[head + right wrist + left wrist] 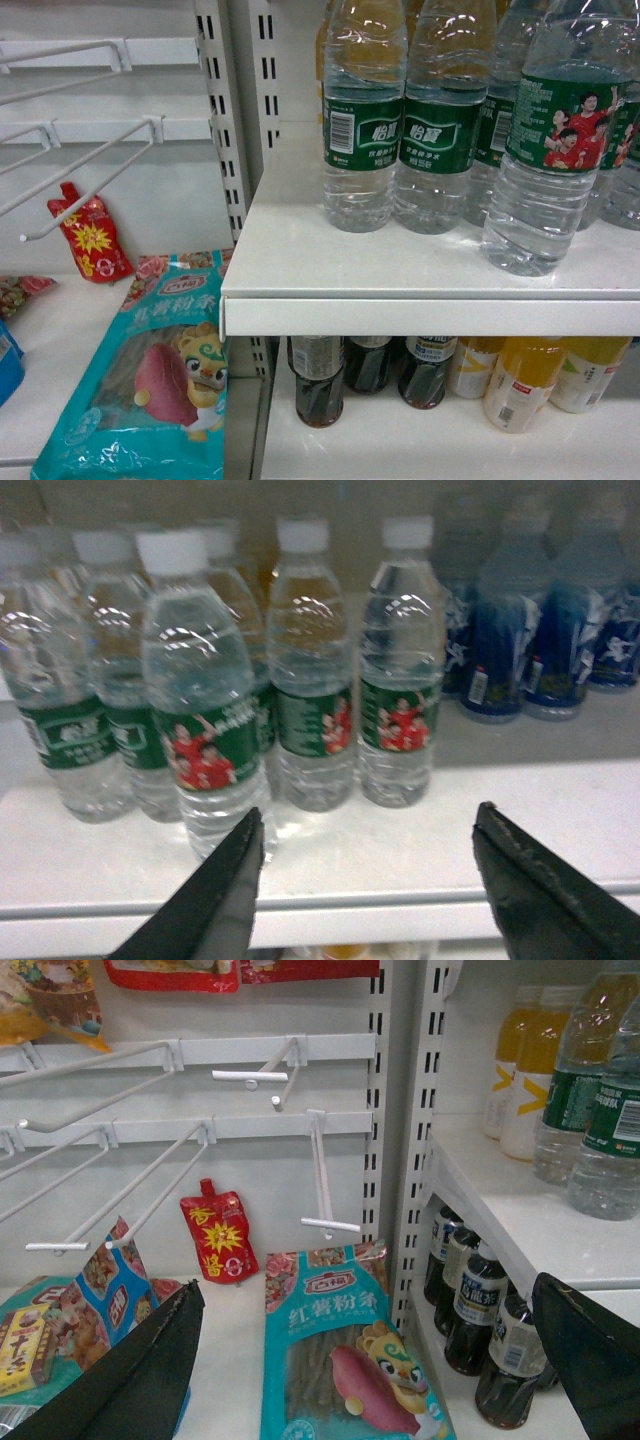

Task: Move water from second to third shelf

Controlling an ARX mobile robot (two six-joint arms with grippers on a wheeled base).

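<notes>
Water bottle stands near shelf edge, before spread right hand.

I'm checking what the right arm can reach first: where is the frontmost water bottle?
In the head view, the frontmost water bottle stands right of centre near the shelf edge, ahead of its row.

A shop, by the look of its white retail shelving stocked with rows of identical water bottles, cola bottles and juice bottles, beside slotted uprights, wire display hooks and packaged snack bags.
</notes>
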